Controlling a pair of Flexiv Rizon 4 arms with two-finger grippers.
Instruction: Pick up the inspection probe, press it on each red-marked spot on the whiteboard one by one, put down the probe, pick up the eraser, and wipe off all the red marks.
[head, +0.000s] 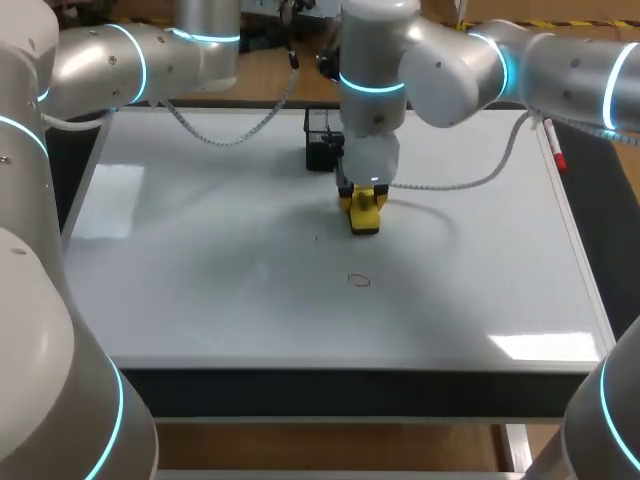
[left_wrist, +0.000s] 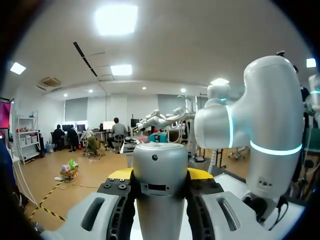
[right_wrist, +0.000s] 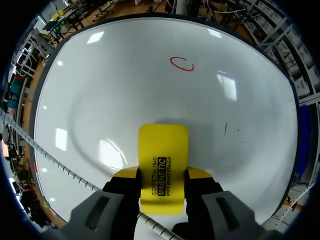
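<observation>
Beyond the far side of the whiteboard, near the middle, my left gripper (left_wrist: 160, 175) is lifted off the table and pointed out into the room. Its fingers are clamped from both sides on a grey cylinder that I take to be the probe (left_wrist: 160, 157). By that reading the probe has not been put down, whatever the task order says.

Near the middle, at the far side of the whiteboard (head: 200, 280), stands a small black holder (head: 321, 140). Just in front of it my right gripper (right_wrist: 162, 175) is closed on the yellow eraser (right_wrist: 163, 150), which sits low over the board, though I cannot tell whether it is touching.

I can find only one red mark (head: 359, 280), a small loop nearer to me than the eraser, with bare board between them. I judge the pressing stage over and the wiping well along, with this last loop left to rub out and the probe to set down.

A tiny dark speck (head: 317, 237) lies left of the eraser. Nothing blocks the path to the loop. My right arm's coiled cable (head: 450, 185) trails over the board to the right and could drag. A red marker (head: 555, 148) lies at the far right edge, well apart.
</observation>
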